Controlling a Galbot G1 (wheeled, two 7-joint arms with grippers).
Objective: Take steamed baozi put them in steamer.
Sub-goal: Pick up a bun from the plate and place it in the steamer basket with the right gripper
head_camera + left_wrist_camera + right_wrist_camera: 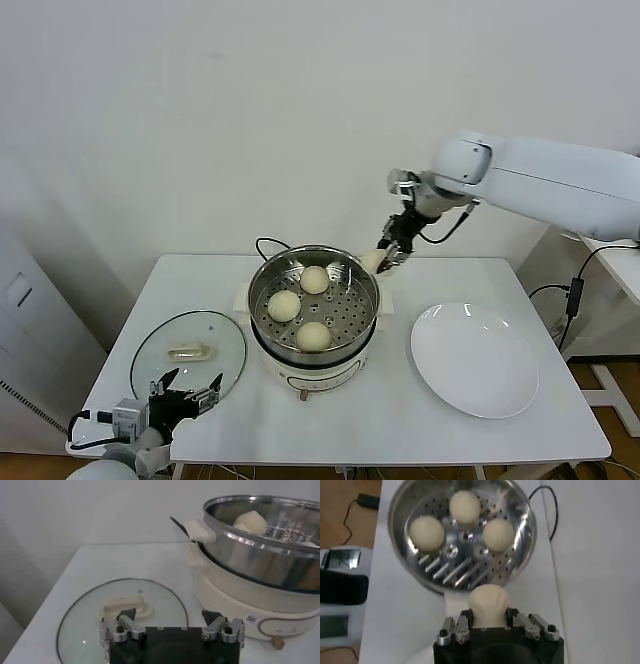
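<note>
Right wrist view showed right gripper [489,626] clamped on last baozi [489,602] beyond steamer [415,577] rim; early release risked missing.

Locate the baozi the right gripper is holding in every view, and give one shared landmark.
Head view: held baozi in the right gripper, just beyond the steamer rim.
Left wrist view: not visible.
Right wrist view: baozi between the fingers, above the rim.
Shared landmark: the steamer.

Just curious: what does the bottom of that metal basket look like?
Shiny steel steamer floor, patterned with round holes and slots; right wrist view shows it best.
</note>
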